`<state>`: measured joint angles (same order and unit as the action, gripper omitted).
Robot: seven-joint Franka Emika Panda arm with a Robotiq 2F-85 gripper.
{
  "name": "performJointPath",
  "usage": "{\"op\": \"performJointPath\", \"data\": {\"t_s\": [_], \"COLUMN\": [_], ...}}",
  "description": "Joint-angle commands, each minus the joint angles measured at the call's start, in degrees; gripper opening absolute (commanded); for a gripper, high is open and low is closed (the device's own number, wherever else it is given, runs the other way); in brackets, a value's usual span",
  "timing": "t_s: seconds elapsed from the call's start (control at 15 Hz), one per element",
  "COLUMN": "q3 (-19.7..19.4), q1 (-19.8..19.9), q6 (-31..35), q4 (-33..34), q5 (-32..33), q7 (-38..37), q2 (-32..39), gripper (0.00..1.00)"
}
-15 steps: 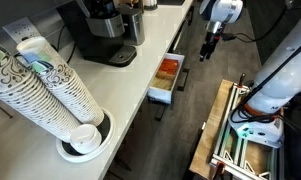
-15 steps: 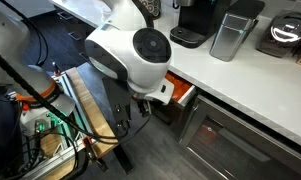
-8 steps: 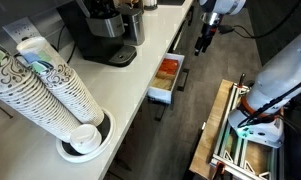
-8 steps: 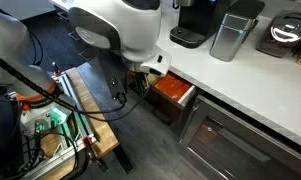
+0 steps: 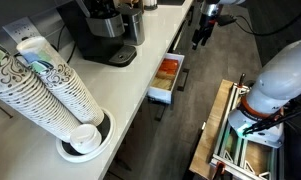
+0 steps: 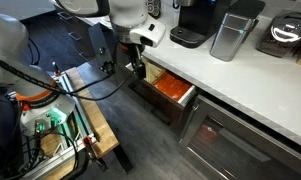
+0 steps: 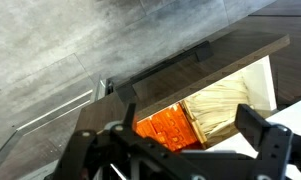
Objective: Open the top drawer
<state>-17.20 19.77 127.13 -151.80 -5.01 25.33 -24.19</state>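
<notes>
The top drawer point(image 5: 166, 78) stands pulled out from under the white counter, and orange-red contents point(image 6: 172, 88) show inside it in both exterior views. The wrist view looks down on the drawer point(image 7: 165, 122), with orange packets beside a pale straw-coloured wad point(image 7: 225, 100). Its front there carries a dark bar handle point(image 7: 170, 65). My gripper point(image 5: 199, 40) hangs above the floor, out in front of the drawer and apart from it. In an exterior view the gripper point(image 6: 140, 69) is near the drawer's left corner. The gripper point(image 7: 180, 150) is open, with nothing between its fingers point(image 7: 258, 128).
Leaning stacks of paper cups point(image 5: 50, 90) and a coffee machine point(image 5: 100, 35) stand on the counter point(image 5: 140, 75). A metal canister point(image 6: 230, 35) stands further along. Dark cabinet fronts point(image 6: 240, 140) lie below the drawer. The robot's base frame point(image 5: 235, 140) with cables stands on a wooden-topped table.
The arm has swung up and away from the drawer, uncovering it in an exterior view. The gripper stays open. The drawer has not moved.
</notes>
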Motion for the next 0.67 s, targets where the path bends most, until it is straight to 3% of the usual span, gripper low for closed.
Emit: {"op": "performJointPath", "data": {"t_s": [0.0, 0.6], "q3": [0.8, -0.3], "q1": [-1.0, -2.9], "q6": [-2.8, -2.9], "q4": [-1.1, 0.2], "q5": [3.4, 3.0], "q7": [-5.8, -5.4], "q2": [-4.2, -4.3], "gripper": [1.00, 1.00]}}
